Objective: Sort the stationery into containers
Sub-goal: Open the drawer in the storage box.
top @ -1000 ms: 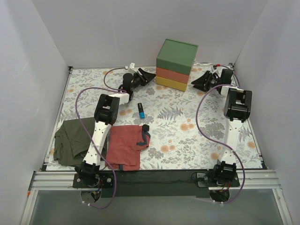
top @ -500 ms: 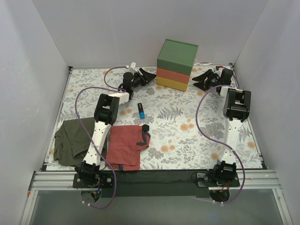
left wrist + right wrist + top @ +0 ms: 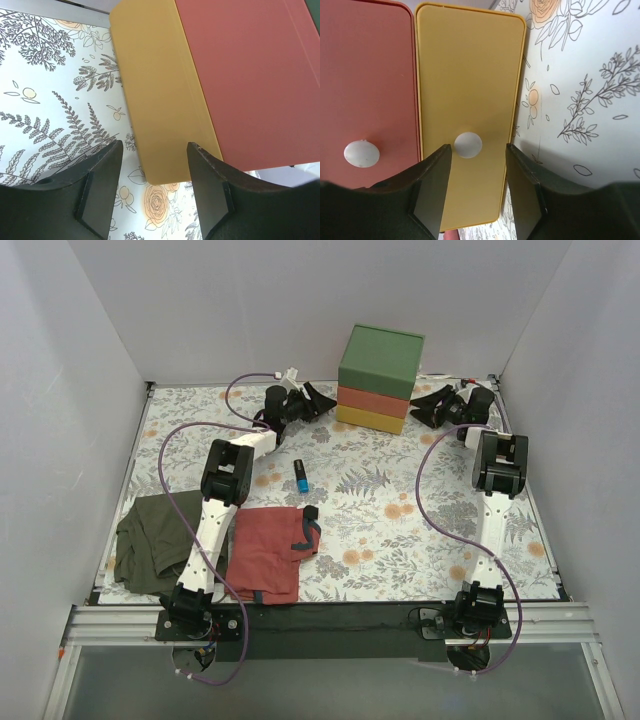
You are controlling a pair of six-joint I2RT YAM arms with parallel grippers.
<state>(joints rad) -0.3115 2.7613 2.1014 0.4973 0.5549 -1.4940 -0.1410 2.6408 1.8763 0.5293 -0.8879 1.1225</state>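
The green chest (image 3: 380, 358) stands at the back with a red-orange drawer (image 3: 372, 398) and a yellow drawer (image 3: 369, 419), both shut. My left gripper (image 3: 322, 400) is open at the chest's left side. Its wrist view shows its jaws (image 3: 155, 165) level with the yellow drawer's side (image 3: 160, 90). My right gripper (image 3: 421, 411) is open at the chest's right face. Its wrist view (image 3: 477, 165) shows the yellow drawer's white knob (image 3: 468, 144) just ahead between the fingers. A black marker (image 3: 310, 514) with a blue cap lies mid-table. Other stationery is out of view.
A red folded cloth (image 3: 262, 555) lies front centre-left and an olive cloth (image 3: 155, 538) at the front left. The red-orange drawer's knob (image 3: 361, 153) sits above the yellow one's. Grey walls close in the table on three sides.
The left gripper has hardly moved; the right one has moved closer to the chest, back and to the left. The marker and cloths have not moved.
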